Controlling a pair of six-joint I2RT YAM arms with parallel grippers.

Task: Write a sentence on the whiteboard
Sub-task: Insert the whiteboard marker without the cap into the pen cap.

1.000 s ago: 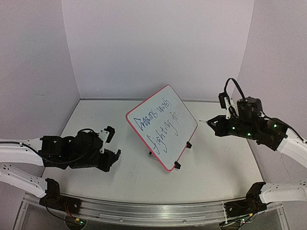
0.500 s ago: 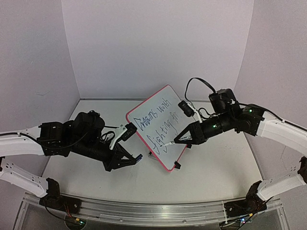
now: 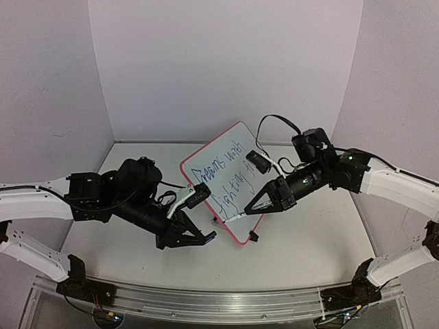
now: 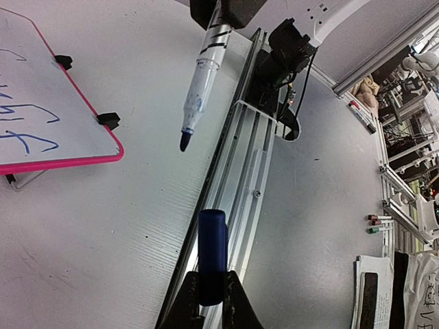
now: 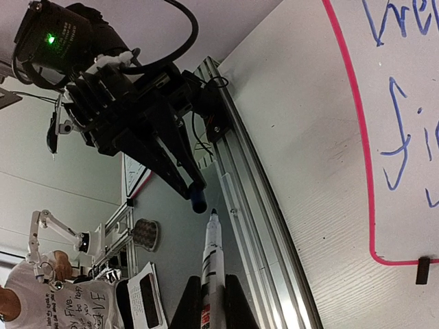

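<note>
Whiteboard (image 3: 223, 181) (image 4: 41, 103) (image 5: 405, 103), mid-table (image 3: 137, 260), propped at a slant and turned cornerwise to the table's edges. Rectangular, white face, thin red-pink rim, rounded corners. Carries two lines of blue handwriting running along its length, the upper reading roughly "Dreams worth", the lower partly hidden. Bears two small black clip feet (image 4: 108, 118) on the lower edge, apart from each other.

flat white whiteboard with red-pink rim (image 4: 72, 127) cut off by frame edges in both wrist views; top view: right gripper (image 3: 250, 205) covers end of blue handwriting (image 3: 219, 179); rear of white marker pen (image 5: 211, 255) and base of dark blue plastic cap (image 4: 211, 250) buried between closed jaws.
</note>
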